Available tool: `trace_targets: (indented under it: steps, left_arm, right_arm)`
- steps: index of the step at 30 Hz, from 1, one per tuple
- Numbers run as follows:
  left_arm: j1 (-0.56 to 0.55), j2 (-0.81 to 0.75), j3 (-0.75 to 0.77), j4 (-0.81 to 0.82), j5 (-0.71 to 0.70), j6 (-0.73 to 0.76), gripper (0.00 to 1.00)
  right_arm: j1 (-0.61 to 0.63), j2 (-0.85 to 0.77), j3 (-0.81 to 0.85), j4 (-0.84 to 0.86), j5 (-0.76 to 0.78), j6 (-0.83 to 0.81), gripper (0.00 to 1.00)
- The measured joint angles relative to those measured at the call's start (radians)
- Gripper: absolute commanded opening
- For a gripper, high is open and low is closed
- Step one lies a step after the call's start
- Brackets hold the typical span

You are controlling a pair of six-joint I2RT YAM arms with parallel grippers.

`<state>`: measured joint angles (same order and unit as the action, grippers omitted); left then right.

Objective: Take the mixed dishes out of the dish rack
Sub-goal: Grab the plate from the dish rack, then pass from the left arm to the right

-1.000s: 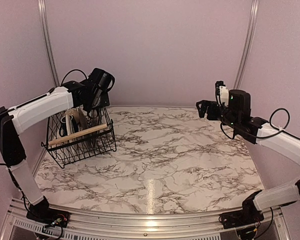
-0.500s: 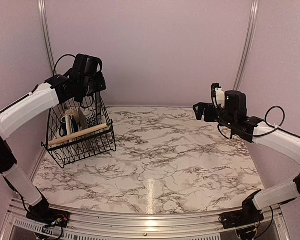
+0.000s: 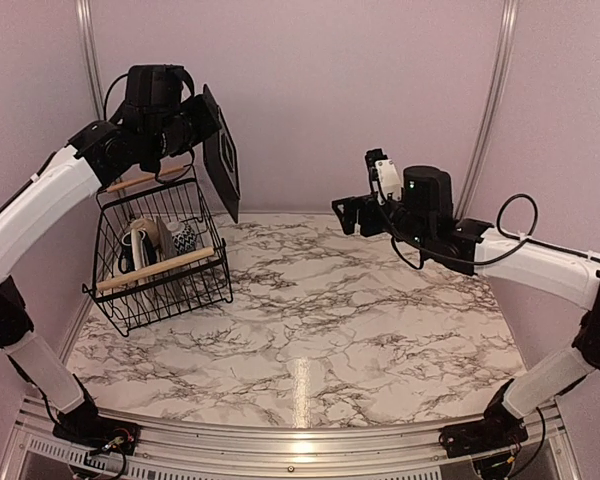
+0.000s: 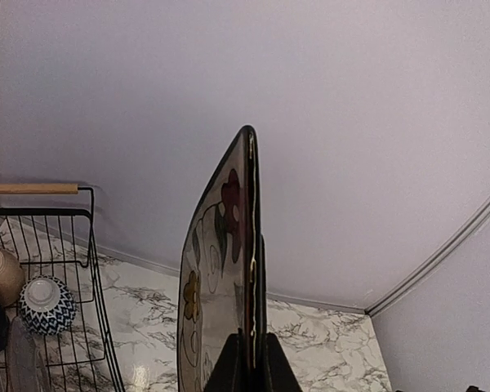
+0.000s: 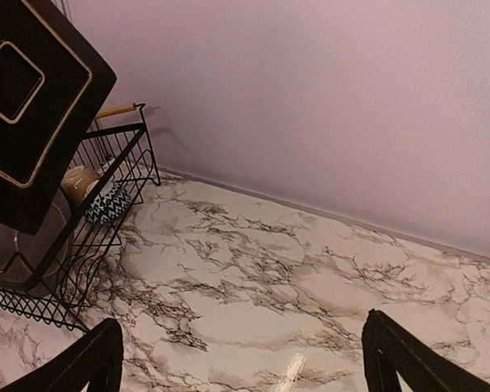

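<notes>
My left gripper [image 3: 195, 125] is shut on the dark square plate [image 3: 221, 153] and holds it on edge, high above the dish rack [image 3: 160, 262]. In the left wrist view the plate [image 4: 220, 269] stands edge-on between my fingers. In the right wrist view the plate [image 5: 28, 98] hangs at the upper left, its underside with a gold square toward me. The black wire rack holds a patterned bowl [image 3: 183, 237], a cream bowl [image 3: 152, 232], a navy mug [image 3: 128, 252] and a plate on edge [image 5: 20, 249]. My right gripper [image 3: 352, 215] is open and empty above the table's middle.
The marble table [image 3: 360, 310] lies between the rack and the right arm. The pink back wall [image 3: 320, 90] stands close behind the rack. The rack's wooden handles [image 3: 155, 270] show at its front and rear.
My left gripper has lifted the square plate up out of the rack and swung it right. My right gripper has moved left toward the table's middle.
</notes>
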<state>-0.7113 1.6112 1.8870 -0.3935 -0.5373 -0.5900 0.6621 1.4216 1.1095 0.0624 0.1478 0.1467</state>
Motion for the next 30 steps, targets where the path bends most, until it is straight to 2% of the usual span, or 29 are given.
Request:
trace_targets:
  steps: [9, 15, 27, 30]
  left_arm:
    - [-0.040, 0.030, 0.008, 0.031, 0.011, -0.151, 0.00]
    - [-0.047, 0.074, -0.009, 0.030, 0.014, -0.257, 0.00]
    - [-0.067, 0.088, -0.064, 0.030, 0.018, -0.405, 0.00]
    - [-0.069, 0.088, -0.064, 0.030, 0.019, -0.424, 0.00]
  right_arm:
    - [0.245, 0.137, 0.153, 0.153, 0.120, -0.235, 0.98]
    - [0.387, 0.245, 0.183, 0.272, 0.298, -0.468, 0.96]
    - [0.418, 0.425, 0.215, 0.501, 0.531, -0.733, 0.85]
    - [0.425, 0.478, 0.243, 0.583, 0.594, -0.796, 0.77]
